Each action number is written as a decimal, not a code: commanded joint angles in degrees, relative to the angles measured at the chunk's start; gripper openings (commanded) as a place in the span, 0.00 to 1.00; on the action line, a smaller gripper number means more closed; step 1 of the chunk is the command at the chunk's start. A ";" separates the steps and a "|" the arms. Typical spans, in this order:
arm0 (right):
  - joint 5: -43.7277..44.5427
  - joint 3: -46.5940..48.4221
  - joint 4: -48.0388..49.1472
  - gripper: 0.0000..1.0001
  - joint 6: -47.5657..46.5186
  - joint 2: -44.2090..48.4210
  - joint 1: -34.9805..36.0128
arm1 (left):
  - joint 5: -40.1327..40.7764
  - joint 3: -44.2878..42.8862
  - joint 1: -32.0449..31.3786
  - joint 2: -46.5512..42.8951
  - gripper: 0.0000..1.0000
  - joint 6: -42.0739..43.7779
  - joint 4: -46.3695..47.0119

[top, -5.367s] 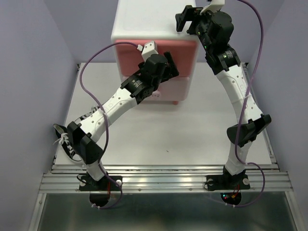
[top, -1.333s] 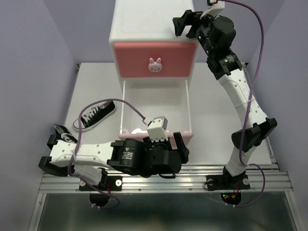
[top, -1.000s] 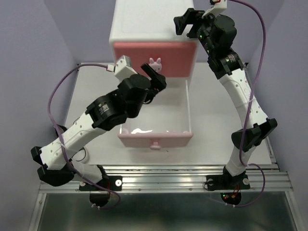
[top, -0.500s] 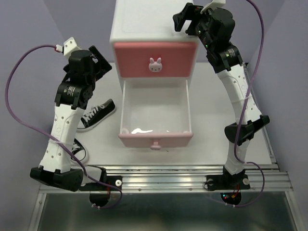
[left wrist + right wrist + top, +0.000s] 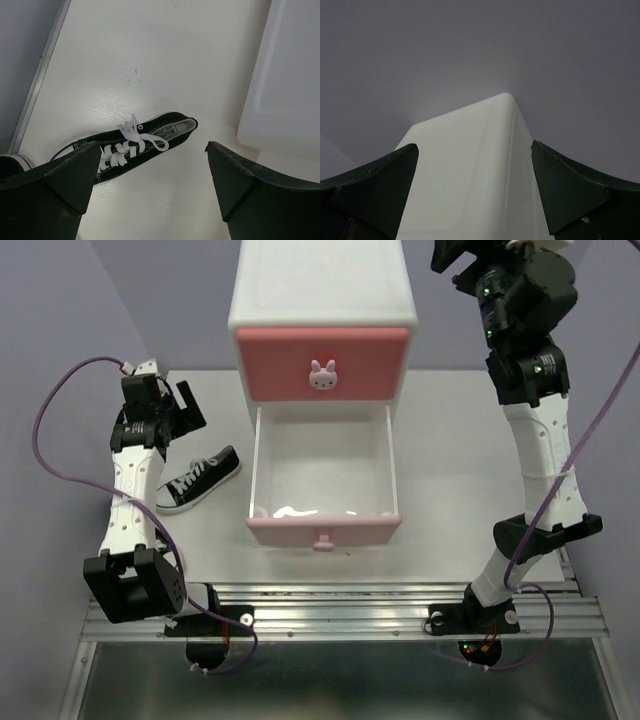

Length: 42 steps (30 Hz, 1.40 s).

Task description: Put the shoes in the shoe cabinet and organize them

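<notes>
Left tool (image 5: 152, 150): fingers spread wide, nothing gripped, hovering above black shoe (image 5: 135, 142). Shoe upright on sole on worktop (image 5: 450, 490), heel toward shoe cabinet (image 5: 322, 295), just left of it, not touching. Right tool (image 5: 472, 150): fingers spread wide, nothing gripped, raised to the right of cabinet. Lower drawer (image 5: 322, 530) pulled out; upper drawer (image 5: 360, 360) shut.

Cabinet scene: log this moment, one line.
lower drawer: open, shoeless | black shoe: left of drawer | left gripper: open, over shoe | right gripper: open, by cabinet
</notes>
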<state>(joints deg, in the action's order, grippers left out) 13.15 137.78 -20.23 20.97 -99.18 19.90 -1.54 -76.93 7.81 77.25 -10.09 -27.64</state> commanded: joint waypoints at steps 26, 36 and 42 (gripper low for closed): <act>-5.41 -20.00 -17.65 1.00 8.21 8.03 -7.68 | 25.04 20.69 12.40 -21.79 0.99 -14.66 -6.76; -7.88 -20.62 -16.78 1.00 8.21 7.06 -7.68 | 25.19 18.83 14.77 -13.91 0.99 -18.38 -11.55; -7.00 -21.85 -13.27 1.00 9.17 7.24 -7.68 | 22.46 25.67 16.62 -13.34 0.99 -27.87 -13.59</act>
<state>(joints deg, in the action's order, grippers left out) 6.35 115.98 -38.17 29.39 -92.95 12.08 21.39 -54.70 23.79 67.57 -31.31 -38.15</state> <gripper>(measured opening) 0.995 0.986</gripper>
